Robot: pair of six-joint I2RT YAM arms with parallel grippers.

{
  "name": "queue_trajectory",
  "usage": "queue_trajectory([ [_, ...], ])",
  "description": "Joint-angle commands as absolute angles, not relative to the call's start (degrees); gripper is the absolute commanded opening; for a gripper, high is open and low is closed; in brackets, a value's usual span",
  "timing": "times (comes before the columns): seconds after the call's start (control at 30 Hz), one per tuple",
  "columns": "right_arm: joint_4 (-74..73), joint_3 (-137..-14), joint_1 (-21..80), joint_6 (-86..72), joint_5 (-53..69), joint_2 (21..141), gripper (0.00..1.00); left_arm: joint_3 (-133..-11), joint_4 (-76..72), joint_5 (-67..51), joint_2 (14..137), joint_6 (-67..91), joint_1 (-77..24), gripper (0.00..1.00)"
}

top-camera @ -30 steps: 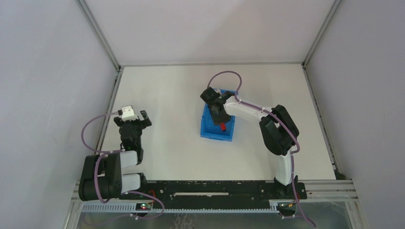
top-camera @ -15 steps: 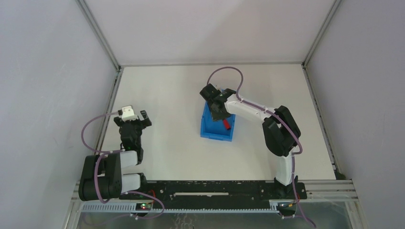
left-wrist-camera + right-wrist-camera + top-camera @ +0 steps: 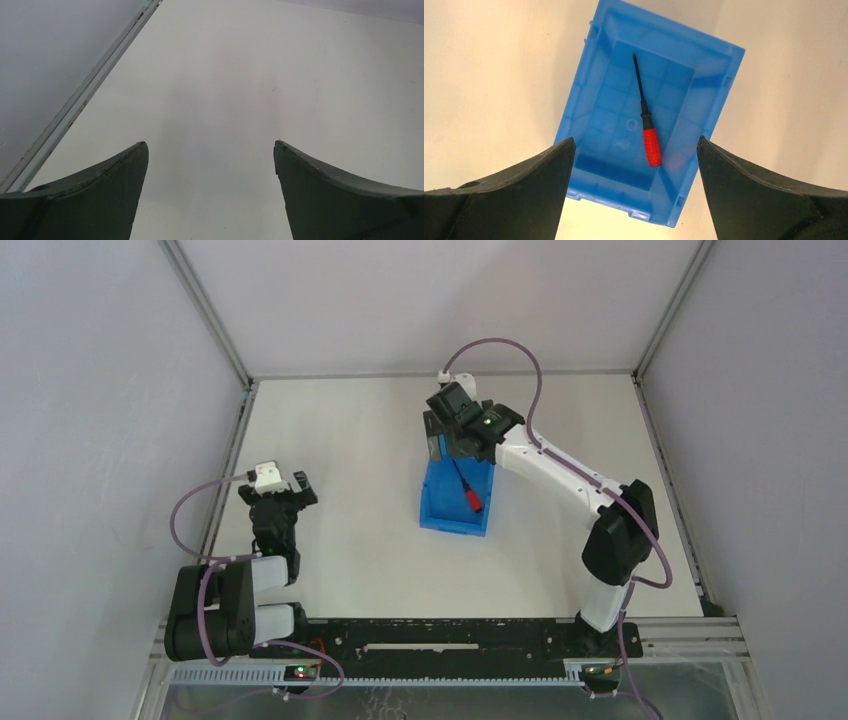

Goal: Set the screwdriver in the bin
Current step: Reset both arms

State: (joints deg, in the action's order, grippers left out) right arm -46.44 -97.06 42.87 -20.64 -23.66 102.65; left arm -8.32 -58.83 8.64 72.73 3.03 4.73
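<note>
The screwdriver (image 3: 646, 122) lay loose on the floor of the bin (image 3: 616, 107) at mid-frame, the right gripper (image 3: 634, 141) above it wide-jawed and empty, the left gripper (image 3: 211, 145) likewise spread, so the job looked done.

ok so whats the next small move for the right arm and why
Probably lift the right end effector straight up and draw it back from the bin. The screwdriver lies flat on the bin floor, touching neither finger, and the end effector hangs above it with its jaws wide apart, holding nothing. So nothing seems left to grasp or place.
</note>
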Motion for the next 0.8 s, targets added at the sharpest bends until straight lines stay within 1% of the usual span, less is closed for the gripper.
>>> queue_trajectory([
  [0.0, -47.05, -100.42, 43.04, -23.11, -27.06, 99.58, 1.00, -10.75, -60.71, 8.91, 71.98, 2.15, 4.31, 1.00],
  [0.2, -48.76, -102.27, 42.10, -22.66, -28.04, 98.69, 1.00, -10.74, -60.73, 9.01, 71.99, 2.17, 4.35, 1.00],
  [0.4, -50.71, -101.51, 38.46, -20.74, -27.72, 96.80, 1.00, -10.74, -60.73, 8.98, 71.97, 2.19, 4.31, 1.00],
  [0.57, -50.29, -98.16, 33.38, -18.27, -26.12, 93.71, 1.00, -10.77, -60.73, 8.98, 71.98, 2.11, 4.32, 1.00],
  [0.77, -47.26, -91.00, 24.92, -14.96, -21.99, 89.33, 1.00, -10.73, -60.73, 9.03, 71.97, 2.17, 4.38, 1.00],
])
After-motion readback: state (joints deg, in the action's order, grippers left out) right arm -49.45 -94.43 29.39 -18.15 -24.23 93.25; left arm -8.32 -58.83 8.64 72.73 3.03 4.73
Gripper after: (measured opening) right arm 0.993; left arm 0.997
